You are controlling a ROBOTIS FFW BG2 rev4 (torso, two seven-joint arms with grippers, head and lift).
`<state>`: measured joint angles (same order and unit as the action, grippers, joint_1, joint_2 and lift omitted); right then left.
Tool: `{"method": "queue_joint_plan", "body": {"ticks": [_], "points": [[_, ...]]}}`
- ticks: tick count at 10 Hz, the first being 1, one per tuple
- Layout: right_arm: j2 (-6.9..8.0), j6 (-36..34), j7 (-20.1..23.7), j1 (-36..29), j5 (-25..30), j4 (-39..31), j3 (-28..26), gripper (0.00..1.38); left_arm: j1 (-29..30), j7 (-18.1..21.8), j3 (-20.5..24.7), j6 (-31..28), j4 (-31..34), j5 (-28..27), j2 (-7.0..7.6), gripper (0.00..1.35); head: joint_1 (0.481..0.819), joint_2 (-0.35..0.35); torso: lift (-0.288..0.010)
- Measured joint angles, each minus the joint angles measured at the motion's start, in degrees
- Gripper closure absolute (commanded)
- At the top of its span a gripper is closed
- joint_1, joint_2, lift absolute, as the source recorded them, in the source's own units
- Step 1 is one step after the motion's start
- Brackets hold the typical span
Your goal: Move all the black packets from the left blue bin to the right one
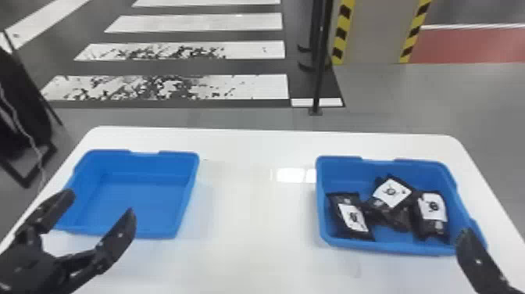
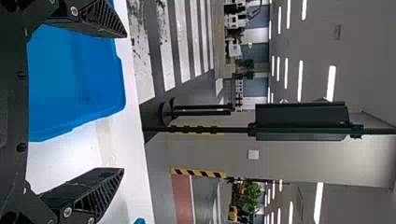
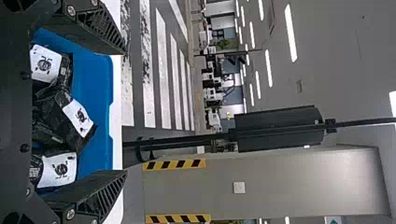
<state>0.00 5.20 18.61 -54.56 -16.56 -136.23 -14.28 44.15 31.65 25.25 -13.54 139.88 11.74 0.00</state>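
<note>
- My left gripper [image 1: 99,205] was nearest on its side, at the near part of the left bin; its jaws stood wide, nothing between them.
- My right gripper [image 3: 125,112] was by the near side of the right bin, its jaws wide and empty too.
- I judged the moving to be finished and the step in hand to be clearing away. The next move called for drawing both arms back, lifting enough that no finger snagged a rim.
- The left blue bin, an open, shallow plastic-looking tub [image 1: 148,191], had a bare floor.
- The right blue bin, its match [image 1: 343,172], held the soft black packets with white labels: one to the left [image 1: 353,219], one in the middle [image 1: 391,191] and one to the right [image 1: 433,209]. More black wrapping lay under the middle one; I could not tell how many packets that made.
- The smooth white desk [image 1: 258,219] carried both bins, well apart.
- Past its far edge stood a slim black post [image 1: 321,78].
</note>
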Motion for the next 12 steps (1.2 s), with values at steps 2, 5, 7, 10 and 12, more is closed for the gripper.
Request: {"method": "queue_joint_plan", "body": {"ticks": [2, 5, 7, 10, 12], "points": [[0.0, 0.0, 0.0, 0.0, 0.1, 0.0, 0.1, 0.12, 0.0, 0.0, 0.0, -0.2, 0.0, 0.3, 0.0, 0.14, 0.695, 0.051, -0.145], [0.0, 0.0, 0.0, 0.0, 0.1, -0.1, 0.1, 0.12, 0.0, 0.0, 0.0, 0.0, 0.0, 0.5, 0.0, 0.14, 0.695, 0.051, -0.145], [0.0, 0.0, 0.0, 0.0, 0.1, -0.2, 0.1, 0.12, 0.0, 0.0, -0.1, -0.3, 0.0, 0.4, 0.0, 0.14, 0.695, 0.049, -0.145], [0.0, 0.0, 0.0, -0.1, 0.1, -0.4, 0.2, 0.12, -0.1, 0.0, -0.5, -0.5, 0.0, 0.6, 0.0, 0.14, 0.695, 0.045, -0.145], [0.0, 0.0, 0.0, -0.1, 0.0, -0.4, 0.2, 0.12, -0.1, 0.0, -0.5, -0.4, 0.0, 0.6, 0.0, 0.14, 0.695, 0.045, -0.145]]}}
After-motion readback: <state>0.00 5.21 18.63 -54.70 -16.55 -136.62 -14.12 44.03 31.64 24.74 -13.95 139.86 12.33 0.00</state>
